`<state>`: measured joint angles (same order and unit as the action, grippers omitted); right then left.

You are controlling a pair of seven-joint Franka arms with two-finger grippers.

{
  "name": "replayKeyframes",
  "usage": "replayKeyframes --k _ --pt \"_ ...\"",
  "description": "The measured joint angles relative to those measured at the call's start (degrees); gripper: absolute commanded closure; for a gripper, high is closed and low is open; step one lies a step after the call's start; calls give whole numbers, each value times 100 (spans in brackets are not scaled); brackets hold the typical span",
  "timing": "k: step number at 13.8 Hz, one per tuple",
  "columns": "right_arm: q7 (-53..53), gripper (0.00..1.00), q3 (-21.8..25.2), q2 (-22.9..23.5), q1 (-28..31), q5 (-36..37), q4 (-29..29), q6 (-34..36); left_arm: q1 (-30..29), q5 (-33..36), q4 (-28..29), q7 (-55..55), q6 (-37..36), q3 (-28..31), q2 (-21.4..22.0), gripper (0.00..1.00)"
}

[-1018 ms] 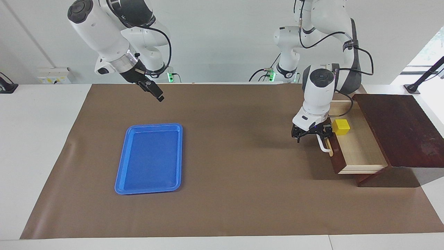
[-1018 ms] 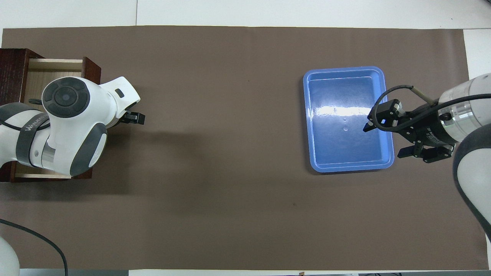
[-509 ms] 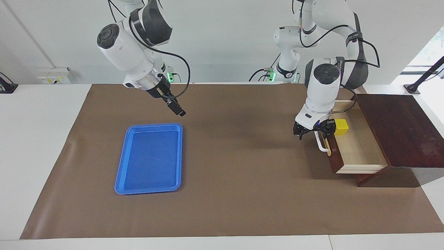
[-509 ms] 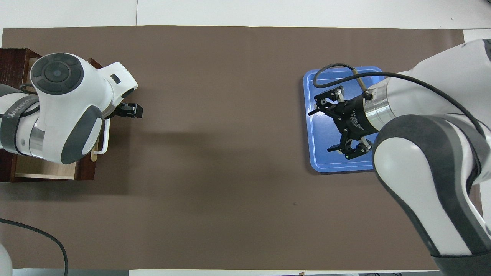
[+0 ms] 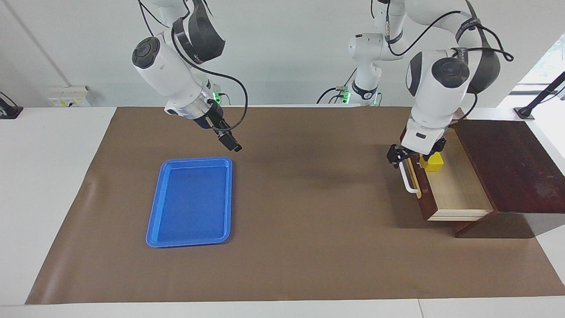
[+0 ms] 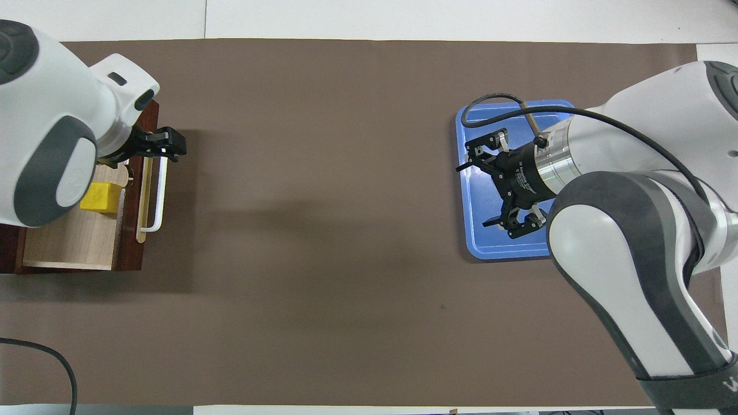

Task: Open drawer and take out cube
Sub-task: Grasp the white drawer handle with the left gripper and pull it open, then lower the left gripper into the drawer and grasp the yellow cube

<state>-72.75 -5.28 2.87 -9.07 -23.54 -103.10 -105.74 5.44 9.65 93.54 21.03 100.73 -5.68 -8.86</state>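
Observation:
The drawer (image 5: 459,190) (image 6: 69,242) stands pulled out of its dark wooden cabinet (image 5: 507,163), showing a pale interior. Its white bar handle (image 5: 408,179) (image 6: 160,196) faces the middle of the table. The yellow cube (image 5: 432,162) (image 6: 98,196) sits inside the drawer, just behind the middle of its front panel. My left gripper (image 5: 415,152) (image 6: 155,144) hangs open over the drawer's front panel, close to the cube, holding nothing. My right gripper (image 5: 229,141) (image 6: 481,193) is raised over the blue tray's edge, open and empty.
A flat blue tray (image 5: 190,203) (image 6: 490,242) lies on the brown mat (image 5: 309,221) toward the right arm's end. The cabinet's dark top overhangs the drawer at the left arm's end. The right arm's bulk covers part of the tray in the overhead view.
My left gripper has lifted away from the handle and shifted over the drawer's front, uncovering the cube in the overhead view. The right arm has swung in over the tray. The drawer and cube stayed put.

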Motion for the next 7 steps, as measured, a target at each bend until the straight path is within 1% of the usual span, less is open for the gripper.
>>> replayKeyframes --k 3,5,7 --pt "-3 0 4 0 0 -1 0 0 -624 -274 -37 697 -64 33 167 0" --pt "-4 0 4 0 0 -1 0 0 -929 -326 6 1646 -39 40 189 0" --pt "-4 0 5 0 4 -1 0 0 -1083 -345 138 2614 112 40 211 0"
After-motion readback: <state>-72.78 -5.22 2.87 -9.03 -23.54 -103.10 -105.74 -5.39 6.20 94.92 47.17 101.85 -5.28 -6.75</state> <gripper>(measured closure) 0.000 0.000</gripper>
